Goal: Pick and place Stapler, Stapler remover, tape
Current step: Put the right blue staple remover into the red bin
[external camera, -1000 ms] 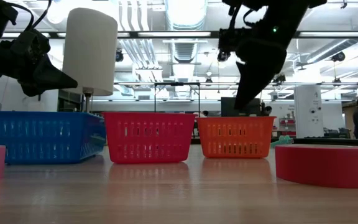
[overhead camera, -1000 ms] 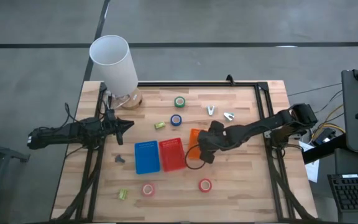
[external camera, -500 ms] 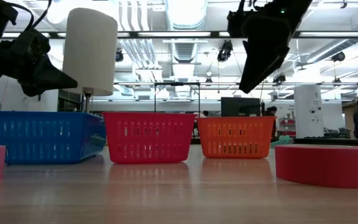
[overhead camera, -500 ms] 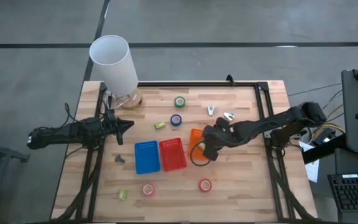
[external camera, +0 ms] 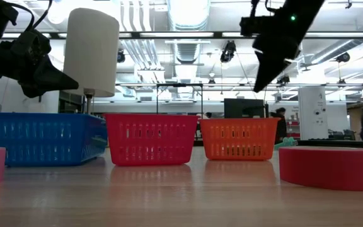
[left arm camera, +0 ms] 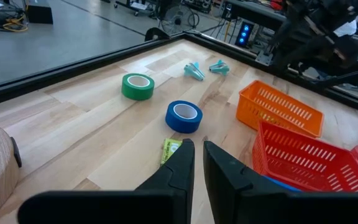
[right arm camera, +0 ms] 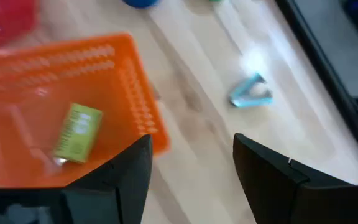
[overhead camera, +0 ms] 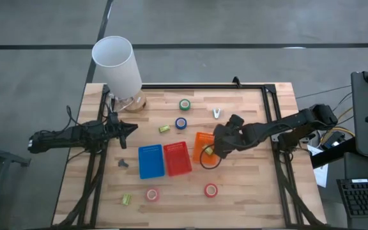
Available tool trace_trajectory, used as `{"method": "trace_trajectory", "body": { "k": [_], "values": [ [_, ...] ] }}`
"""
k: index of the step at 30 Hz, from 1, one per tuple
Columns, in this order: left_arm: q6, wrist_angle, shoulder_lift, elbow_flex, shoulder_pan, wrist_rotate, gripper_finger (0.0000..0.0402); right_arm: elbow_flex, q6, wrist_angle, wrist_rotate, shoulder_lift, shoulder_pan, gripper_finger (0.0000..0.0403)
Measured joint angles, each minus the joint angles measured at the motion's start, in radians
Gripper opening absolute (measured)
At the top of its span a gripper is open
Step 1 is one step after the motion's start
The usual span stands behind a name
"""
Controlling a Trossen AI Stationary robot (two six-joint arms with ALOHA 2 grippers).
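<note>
My right gripper (overhead camera: 221, 145) hangs open and empty above the right side of the orange basket (overhead camera: 200, 138). In its wrist view a yellow-green block (right arm camera: 76, 134) lies inside that basket, and one pale blue staple remover (right arm camera: 250, 93) lies on the wood beyond. The green tape (overhead camera: 184, 104) and blue tape (overhead camera: 181, 122) lie flat near the far middle, and two red rolls (overhead camera: 152, 194) (overhead camera: 211, 190) lie near the front edge. A small grey object (overhead camera: 122, 163) lies left of the blue basket. My left gripper (overhead camera: 131, 128) waits shut at the table's left, pointing toward the blue tape (left arm camera: 183, 116).
The blue basket (overhead camera: 151, 161) and the red basket (overhead camera: 177, 158) stand side by side left of the orange one. A tall white lamp shade (overhead camera: 115, 64) on a wooden base stands at the far left corner. Yellow-green blocks (overhead camera: 163, 129) (overhead camera: 126, 199) lie loose. A black frame rail (overhead camera: 270, 102) runs along the right.
My right gripper has risen and drawn back from the orange basket's near edge toward the table's right and far side. The yellow-green block inside the orange basket, hidden under the gripper before, has come into view.
</note>
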Motion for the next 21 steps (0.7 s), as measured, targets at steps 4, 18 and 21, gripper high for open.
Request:
{"method": "trace_trajectory", "body": {
  "k": [4, 18, 21],
  "values": [
    [0.000, 0.000, 0.000, 0.000, 0.000, 0.000, 0.0037, -0.026, 0.033, -0.050, 0.044, -0.005, -0.004, 0.0213],
    [0.000, 0.000, 0.000, 0.000, 0.000, 0.000, 0.0037, -0.215, 0.052, -0.005, 0.002, -0.078, -0.220, 0.0207],
    [0.000, 0.000, 0.000, 0.000, 0.000, 0.000, 0.0037, -0.257, -0.009, 0.076, -0.080, -0.099, -0.293, 0.0207]
  ]
}}
